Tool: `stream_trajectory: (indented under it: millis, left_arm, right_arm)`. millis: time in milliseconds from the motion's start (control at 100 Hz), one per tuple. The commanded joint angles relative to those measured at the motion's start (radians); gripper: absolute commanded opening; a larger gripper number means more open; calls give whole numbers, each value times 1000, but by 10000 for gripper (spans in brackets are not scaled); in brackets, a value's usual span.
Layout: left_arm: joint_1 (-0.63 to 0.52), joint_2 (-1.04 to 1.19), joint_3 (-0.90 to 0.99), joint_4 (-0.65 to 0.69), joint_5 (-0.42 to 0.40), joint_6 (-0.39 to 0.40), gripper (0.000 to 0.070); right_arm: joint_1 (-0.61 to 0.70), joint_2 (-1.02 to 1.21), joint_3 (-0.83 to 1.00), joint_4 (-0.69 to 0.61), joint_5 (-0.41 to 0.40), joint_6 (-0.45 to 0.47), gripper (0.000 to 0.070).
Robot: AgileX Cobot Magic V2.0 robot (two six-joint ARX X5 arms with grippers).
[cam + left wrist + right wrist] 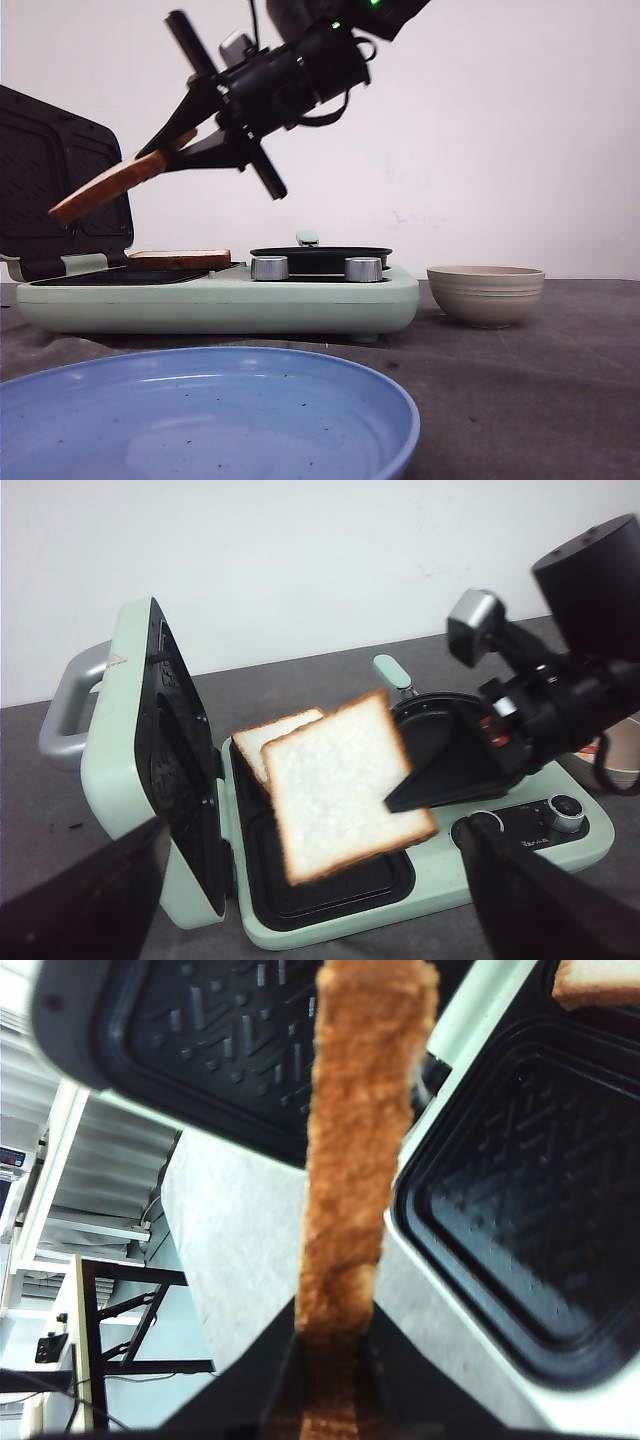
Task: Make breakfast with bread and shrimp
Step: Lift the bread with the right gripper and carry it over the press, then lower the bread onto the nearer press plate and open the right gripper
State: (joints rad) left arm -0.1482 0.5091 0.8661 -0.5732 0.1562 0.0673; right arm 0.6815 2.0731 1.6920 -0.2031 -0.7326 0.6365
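Right pincer [335, 1385] clamped on slice of toast-brown crusted bread [365, 1130], seen edge-on, black fingers [265, 1385] pressing either side of its near end. Slice hangs over pale green sandwich maker [440, 1060], not touching it. Black ribbed lower plate [520, 1210] lies bare beneath and beside slice. Black ribbed lid plate [190, 1040] stands open behind. Corner of second pale slice with brown crust [597, 980] rests at plate's far edge. Grey bench [240, 1250] shows between lid and base. Dark-framed rack [110, 1310] stands beyond bench, blurred.
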Motion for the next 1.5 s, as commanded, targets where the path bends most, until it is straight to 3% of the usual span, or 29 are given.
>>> stream_trajectory:
  millis: [0,980,1020,1080,1120,1280,1490]
  left_arm:
    - [-2,2,10,2,-3,-1,505]
    - [-2,2,10,-33,-3,3,505]
    - [-2,2,10,-33,-3,3,505]
    - [-2,2,10,-33,-3,3,505]
    - [-2,2,10,-33,-3,3,505]
    - [-2,2,10,-33,-3,3,505]
    - [-2,2,10,-33,-3,4,505]
  right_arm:
    - [10,34,29,22,7,16,1]
    - [37,106,29,3,132,32,8]
    - [39,106,29,3,132,30,65]
    - [42,106,29,3,135,28,266]
    - [43,106,29,3,138,24,360]
    - [50,106,29,1,158,1,382]
    - [50,106,29,-15,175,-4,496]
